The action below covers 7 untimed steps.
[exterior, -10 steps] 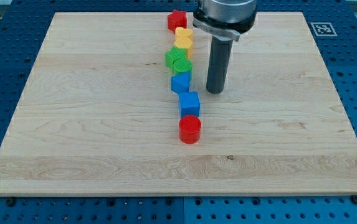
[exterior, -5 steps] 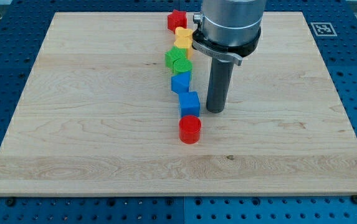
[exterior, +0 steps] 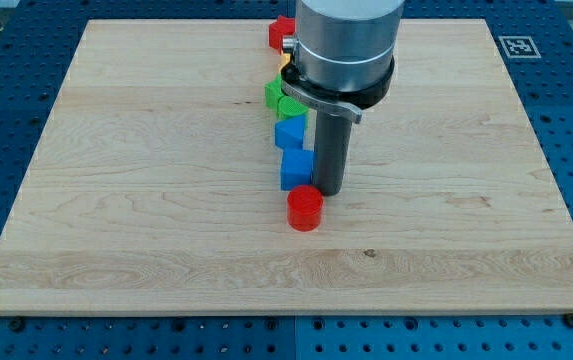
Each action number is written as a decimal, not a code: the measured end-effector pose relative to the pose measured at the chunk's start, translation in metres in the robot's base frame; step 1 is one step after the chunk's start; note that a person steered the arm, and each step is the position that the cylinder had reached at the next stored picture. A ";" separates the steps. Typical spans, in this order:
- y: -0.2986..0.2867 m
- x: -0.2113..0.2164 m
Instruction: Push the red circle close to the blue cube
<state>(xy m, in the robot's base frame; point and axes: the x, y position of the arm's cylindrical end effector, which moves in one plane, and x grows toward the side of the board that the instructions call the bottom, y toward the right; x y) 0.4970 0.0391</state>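
The red circle (exterior: 305, 209) already sits just below the blue cube (exterior: 297, 168), about touching it. My tip (exterior: 327, 192) rests just right of the blue cube, above and right of the red circle. There is no claw to open or close, only the rod. I'd go gently: any push should come from below the circle, avoiding the cube. The arm stands upright, hiding part of the block row.
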 end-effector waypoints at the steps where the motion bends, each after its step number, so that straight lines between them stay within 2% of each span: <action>1: 0.000 0.025; 3: 0.003 0.042; 5: 0.046 0.084; 7: -0.003 0.097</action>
<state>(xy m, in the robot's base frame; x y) 0.5942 0.0357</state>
